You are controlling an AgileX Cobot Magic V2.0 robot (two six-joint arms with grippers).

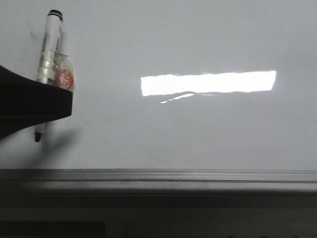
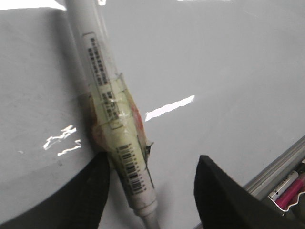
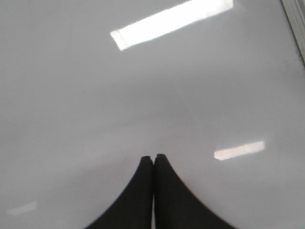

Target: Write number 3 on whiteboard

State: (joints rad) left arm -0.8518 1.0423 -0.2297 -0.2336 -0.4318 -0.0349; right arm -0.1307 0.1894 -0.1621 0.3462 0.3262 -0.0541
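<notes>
The whiteboard is glossy white and fills all views. No number 3 or any marker line shows on it. A white marker with a black cap end and yellowish tape stands tilted at the far left, its black tip at the board. In the left wrist view the marker is between the fingers of my left gripper, whose jaws stand wide apart. My right gripper is shut and empty above bare board.
A grey aluminium frame strip runs along the board's near edge and shows in the left wrist view, with pink markers lying beyond it. A bright light reflection lies mid-board.
</notes>
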